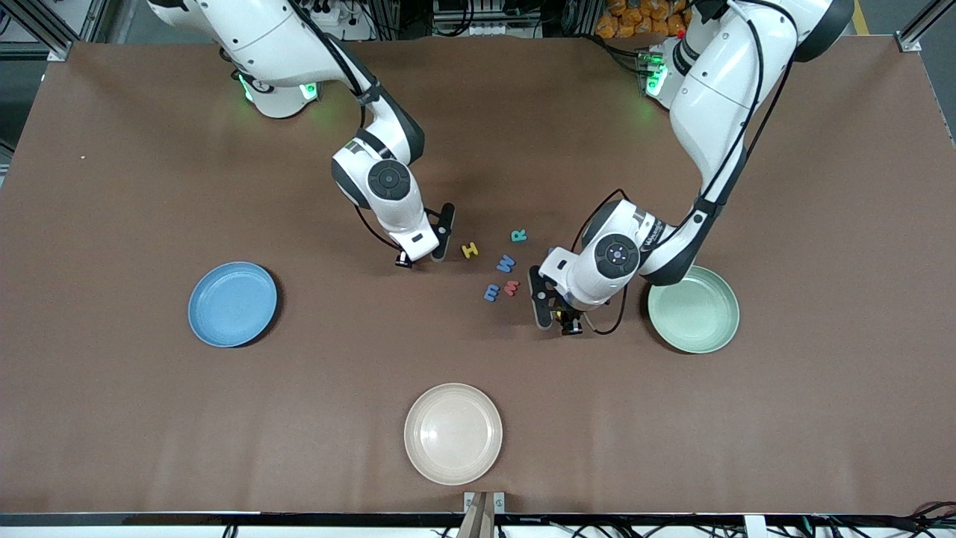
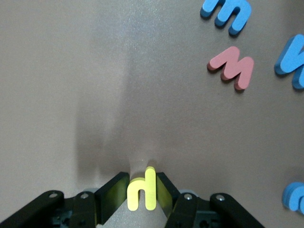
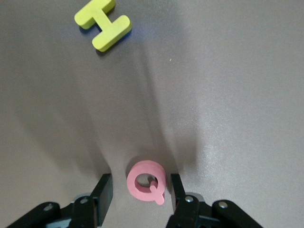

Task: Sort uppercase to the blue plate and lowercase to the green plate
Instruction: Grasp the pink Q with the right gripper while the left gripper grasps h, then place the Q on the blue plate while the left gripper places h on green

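Observation:
My left gripper (image 2: 141,177) is down on the table, shut on the upright yellow lowercase h (image 2: 142,191); it (image 1: 547,312) is beside the green plate (image 1: 693,329). Close by lie the red m (image 2: 231,68), blue m (image 2: 227,14), blue W (image 2: 292,59) and blue a (image 2: 295,194). My right gripper (image 3: 140,178) is open, its fingers either side of the red Q (image 3: 146,181) with small gaps. The yellow H (image 3: 103,23) lies just past it. In the front view H (image 1: 470,249), R (image 1: 518,235), W (image 1: 506,263) sit mid-table. The blue plate (image 1: 232,321) holds nothing.
A cream-white plate (image 1: 452,456) sits near the table's front edge, nearer the camera than the letters. The letters cluster between the two grippers, and both arms reach in over the table's middle.

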`<act>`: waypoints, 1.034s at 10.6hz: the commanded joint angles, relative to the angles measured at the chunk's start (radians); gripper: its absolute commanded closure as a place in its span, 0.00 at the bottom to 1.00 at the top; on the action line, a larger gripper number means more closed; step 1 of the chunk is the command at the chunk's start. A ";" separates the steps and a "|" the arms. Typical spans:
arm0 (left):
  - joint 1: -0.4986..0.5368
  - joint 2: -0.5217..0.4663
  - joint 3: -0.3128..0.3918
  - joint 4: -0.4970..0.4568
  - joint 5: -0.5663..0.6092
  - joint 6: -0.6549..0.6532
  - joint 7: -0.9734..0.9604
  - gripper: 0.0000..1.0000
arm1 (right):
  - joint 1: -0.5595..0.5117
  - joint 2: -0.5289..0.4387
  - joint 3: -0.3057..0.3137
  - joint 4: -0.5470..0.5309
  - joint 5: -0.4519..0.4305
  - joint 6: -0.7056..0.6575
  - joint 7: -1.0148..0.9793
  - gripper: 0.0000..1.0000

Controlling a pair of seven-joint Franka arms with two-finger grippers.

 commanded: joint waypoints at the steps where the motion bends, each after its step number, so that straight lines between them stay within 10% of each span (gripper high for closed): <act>1: 0.000 0.005 0.003 -0.007 0.025 0.015 0.001 0.90 | -0.020 0.006 0.018 0.016 -0.026 -0.007 0.014 0.88; 6: 0.015 -0.039 0.006 0.060 0.025 -0.152 0.006 1.00 | -0.123 -0.111 0.020 0.137 -0.012 -0.339 -0.070 1.00; 11: 0.118 -0.100 0.020 0.079 0.025 -0.312 0.095 1.00 | -0.489 -0.202 0.005 0.152 -0.009 -0.458 -0.352 1.00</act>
